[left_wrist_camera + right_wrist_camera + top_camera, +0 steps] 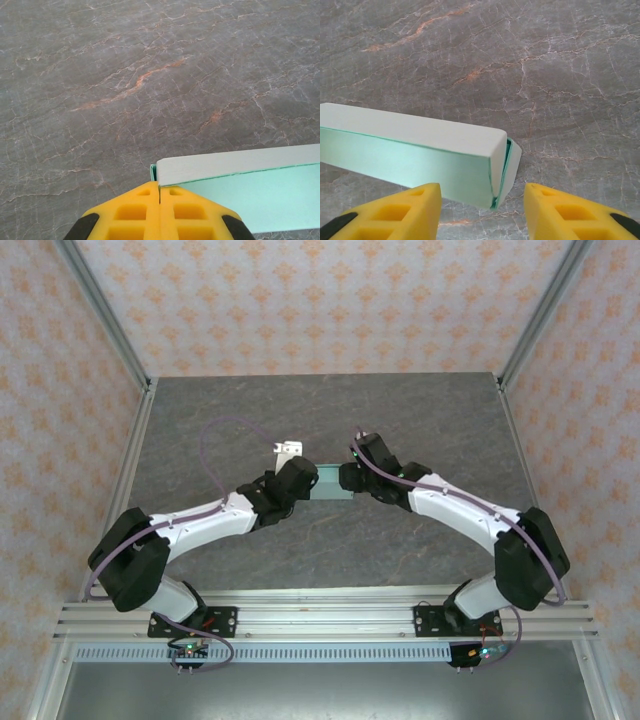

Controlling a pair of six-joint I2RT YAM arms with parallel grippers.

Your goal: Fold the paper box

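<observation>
left hand (159, 187) pinches paper box (250, 192) end | right hand (482, 192) open (near other end)

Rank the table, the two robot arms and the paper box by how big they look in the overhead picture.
1. The table, by far the largest.
2. The left arm and the right arm: they look alike, so no ranking.
3. The paper box, smallest; its ends are hidden by the arms.

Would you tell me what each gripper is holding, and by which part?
The left gripper looks shut on the paper box at one end corner; the right gripper is open, holding nothing.
</observation>
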